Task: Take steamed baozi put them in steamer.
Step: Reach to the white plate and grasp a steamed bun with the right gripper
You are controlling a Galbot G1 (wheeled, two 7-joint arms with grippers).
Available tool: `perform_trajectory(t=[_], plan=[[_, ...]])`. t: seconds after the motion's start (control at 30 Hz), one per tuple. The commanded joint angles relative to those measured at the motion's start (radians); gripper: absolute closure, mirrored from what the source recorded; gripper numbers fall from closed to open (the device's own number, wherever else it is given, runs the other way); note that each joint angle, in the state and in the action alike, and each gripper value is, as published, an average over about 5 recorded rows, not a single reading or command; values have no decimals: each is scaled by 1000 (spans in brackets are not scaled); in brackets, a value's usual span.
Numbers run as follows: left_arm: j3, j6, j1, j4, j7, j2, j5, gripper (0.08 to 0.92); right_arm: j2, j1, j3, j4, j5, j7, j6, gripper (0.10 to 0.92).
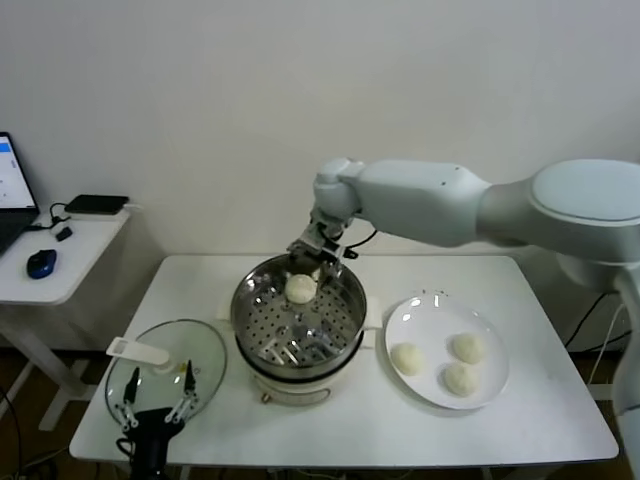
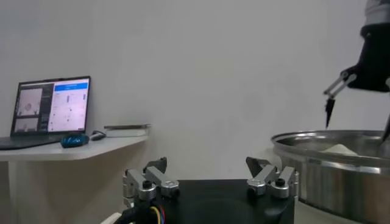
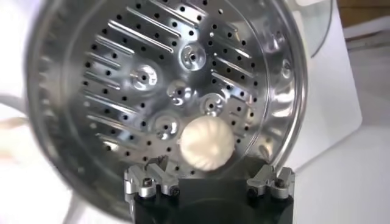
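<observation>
The steamer (image 1: 242,318) is a shiny steel pot with a perforated tray (image 3: 140,73), standing mid-table. One cream-white baozi (image 1: 300,288) lies on the far part of the tray. My right gripper (image 1: 318,262) hangs just above it over the far rim. In the right wrist view its jaws (image 3: 210,167) stand wide apart, with the baozi (image 3: 207,146) below and between them, untouched. Three more baozi (image 1: 406,358) lie on the white plate (image 1: 432,304) to the right. My left gripper (image 1: 155,398) is open and empty at the front left, also shown in the left wrist view (image 2: 210,173).
A round glass lid (image 1: 200,350) with a white handle (image 1: 138,351) lies left of the steamer, under the left gripper. A side table at far left holds a laptop (image 2: 52,109), a blue mouse (image 1: 41,263) and a black box (image 1: 97,204). A wall stands behind.
</observation>
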Motion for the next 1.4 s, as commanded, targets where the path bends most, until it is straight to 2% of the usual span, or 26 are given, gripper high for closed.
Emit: perform_trajectory(t=[0.03, 0.23, 0.53, 0.97, 1.4], plan=[[5, 0, 3, -5, 1, -49, 8, 177, -169, 184, -153, 158, 272, -19, -251, 203], [7, 0, 4, -6, 1, -49, 9, 177, -340, 211, -236, 277, 399, 3, -450, 203], [11, 2, -2, 0, 2, -49, 11, 177, -489, 44, -210, 394, 293, 76, -562, 203], [5, 6, -9, 18, 3, -49, 19, 177, -501, -243, -37, 310, 193, 121, -593, 203], [6, 5, -18, 26, 11, -49, 31, 177, -477, -373, 57, 238, 119, 135, -589, 203]])
